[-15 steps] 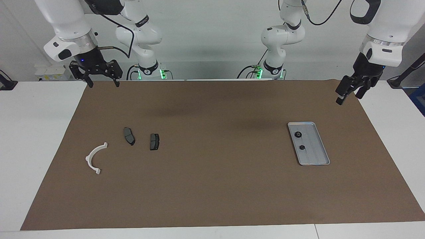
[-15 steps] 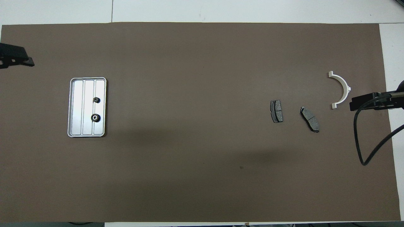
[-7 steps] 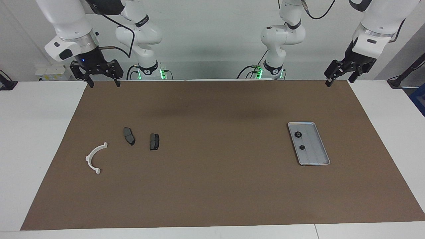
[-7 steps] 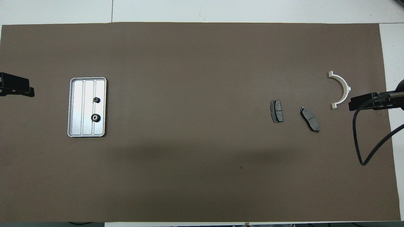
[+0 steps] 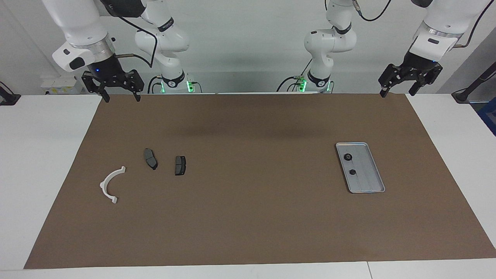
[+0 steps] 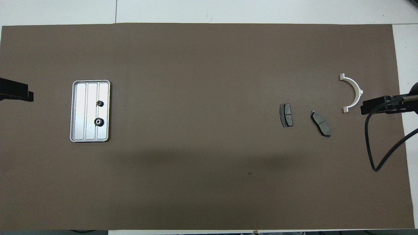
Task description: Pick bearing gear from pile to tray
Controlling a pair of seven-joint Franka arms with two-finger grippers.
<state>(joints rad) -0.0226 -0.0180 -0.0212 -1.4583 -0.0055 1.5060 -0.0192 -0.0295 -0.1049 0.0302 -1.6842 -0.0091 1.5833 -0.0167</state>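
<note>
Near the robots' edge of the tabletop [image 5: 58, 155], the right gripper [image 5: 120, 96] is held in the air at the right arm's corner, jaws wide open and empty; the left gripper [image 5: 399, 90] is held likewise over the left arm's corner, jaws apart, nothing held. Farther out, two bearing gears [image 5: 348, 157] are seen in the tray [image 5: 374, 182] toward the left arm's end. Two brake pads [image 5: 179, 165] and a white half-ring [image 5: 109, 185] are left toward the right arm's end. The task is judged finished; no further pick seems called for.

Light: bright, even, from overhead | Shadows: soft, broad bands on brown mat [image 5: 248, 217] | Glare: tray [image 6: 79, 111] shines pale | Focus: sharp throughout
</note>
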